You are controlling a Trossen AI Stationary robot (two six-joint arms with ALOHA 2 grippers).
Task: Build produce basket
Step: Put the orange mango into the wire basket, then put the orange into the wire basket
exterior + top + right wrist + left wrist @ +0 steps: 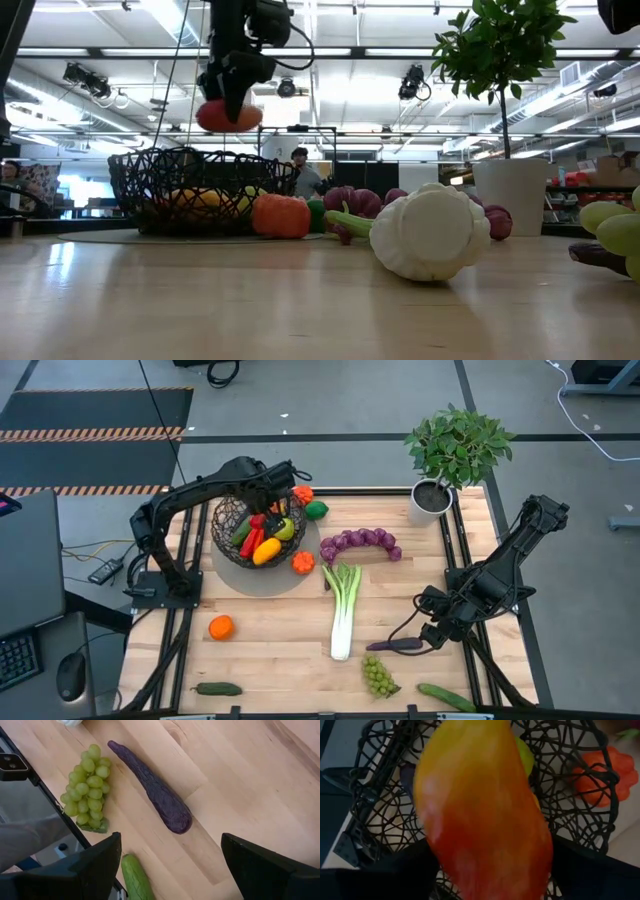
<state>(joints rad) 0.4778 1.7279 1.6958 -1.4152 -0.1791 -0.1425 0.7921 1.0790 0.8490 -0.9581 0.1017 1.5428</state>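
Basket (222, 525) of dark wire mesh stands on the left rear part of the table (280, 650), and several red, yellow and green pieces already lie in it.

At the far left, an orange (220, 627) and a small cucumber (217, 688) lie on the wood, well apart from the basket.

Above the basket hangs the left gripper (230, 100). Its fingers are opening around a smooth yellow-red fruit (485, 810), which sits clear above the rim. I think this is the main risk. The fruit looks round and slippery, and the heap below is uneven. Let go from this height, it may bounce or roll off the pile and over the low rim. It could also knock a piece out of the basket.

An orange pepper (303, 562) lies just outside the basket, touching or almost touching the mesh.

Further right lie the string of purple onions (360, 543), the leek (343, 610), the green grapes (87, 785) and the aubergine (155, 790).

The right gripper (435, 635) hovers near the aubergine with its fingers wide apart, holding nothing. A long cucumber (447, 697) lies near the table's front edge, so a careless push there could send it off the table.
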